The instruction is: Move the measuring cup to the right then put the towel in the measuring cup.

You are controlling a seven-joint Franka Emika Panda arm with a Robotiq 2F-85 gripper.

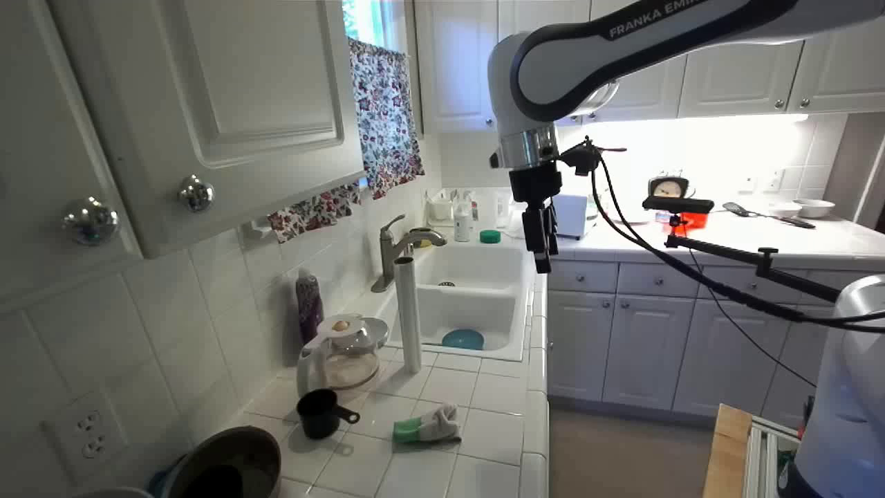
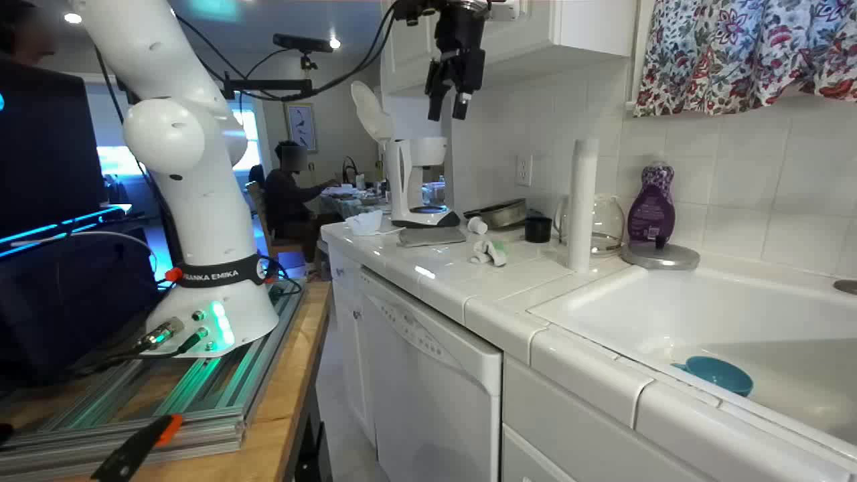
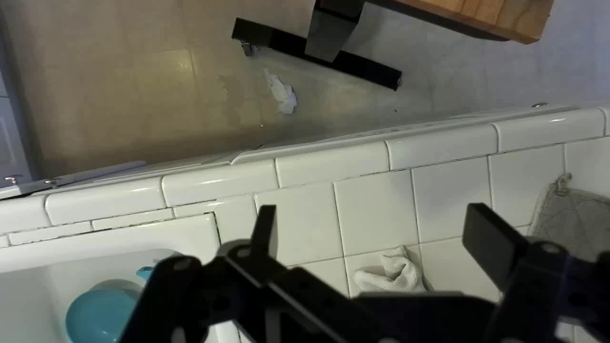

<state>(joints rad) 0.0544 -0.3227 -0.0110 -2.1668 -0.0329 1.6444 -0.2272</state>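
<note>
The measuring cup is black with a short handle and stands upright on the white tiled counter in both exterior views [image 1: 318,413] [image 2: 537,229]. The towel is small and crumpled, greyish white with a green end, in both exterior views [image 1: 427,425] [image 2: 489,252]. It lies on the counter beside the cup, apart from it. In the wrist view, part of the towel [image 3: 393,274] shows below the jaws; the rest is hidden by the gripper body. The measuring cup is hidden there. My gripper [image 1: 544,263] [image 2: 446,112] [image 3: 371,214] is open and empty, high above the counter.
A white upright tube [image 1: 408,315] and a glass coffee pot [image 1: 349,356] stand between the cup and the sink [image 1: 463,294]. A teal cup [image 2: 716,375] lies in the sink. A dark pan [image 1: 228,463] and a grey cloth [image 2: 432,236] lie farther along the counter.
</note>
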